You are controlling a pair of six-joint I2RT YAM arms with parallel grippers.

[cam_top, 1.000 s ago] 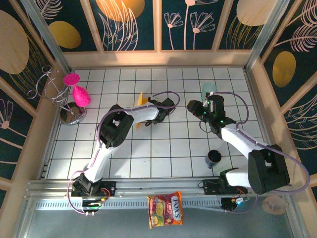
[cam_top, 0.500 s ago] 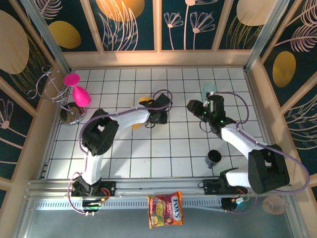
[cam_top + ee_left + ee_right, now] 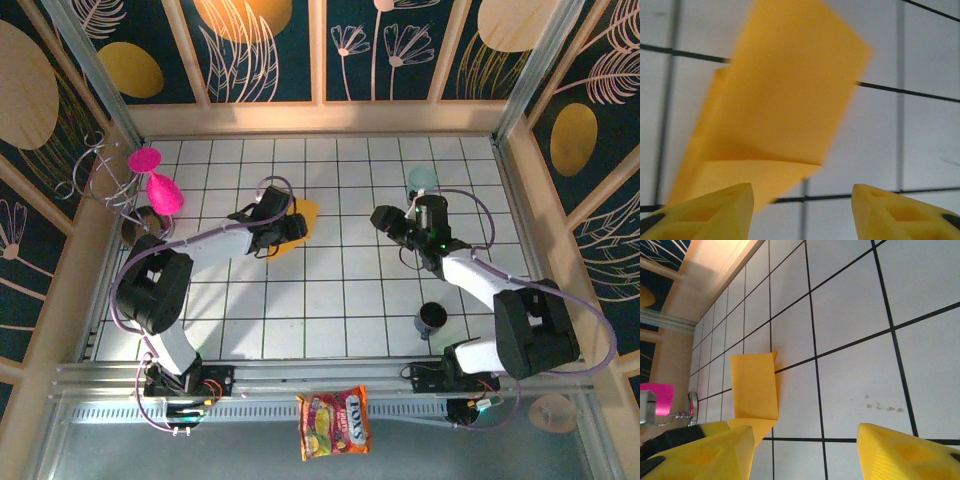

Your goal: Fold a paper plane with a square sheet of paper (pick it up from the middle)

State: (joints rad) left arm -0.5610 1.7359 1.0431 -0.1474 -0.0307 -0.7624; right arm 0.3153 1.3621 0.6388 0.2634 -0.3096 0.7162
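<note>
Two sets of fingers hover over the white tiled counter (image 3: 340,300), each roughly half open with nothing between them. The left fingers (image 3: 288,228) are just beside the sheet of paper (image 3: 303,213), which lies on the counter left of centre, toward the far side. The right fingers (image 3: 381,218) are well apart from it, about two tiles across.

In the left wrist view the sheet (image 3: 785,100) is already doubled over, one flap lying on another, with a soft fold line near the fingertips. That picture is blurred, so I cannot tell whether the nearer fingertip touches the paper. The right wrist view shows the same paper (image 3: 752,385) as a narrow strip with a short flap at its near end.

The step in hand looks like getting ready for the next crease. Thin paper will likely skate on smooth tiles, so one set of fingers should probably pin the folded part while the other takes a free edge. Coming in low and nipping that edge near its middle should keep the corners level. A gentle close is wise, since a hard pinch could leave a stray wrinkle. The fold line wants pressing flat along its full length before anything is lifted.
</note>
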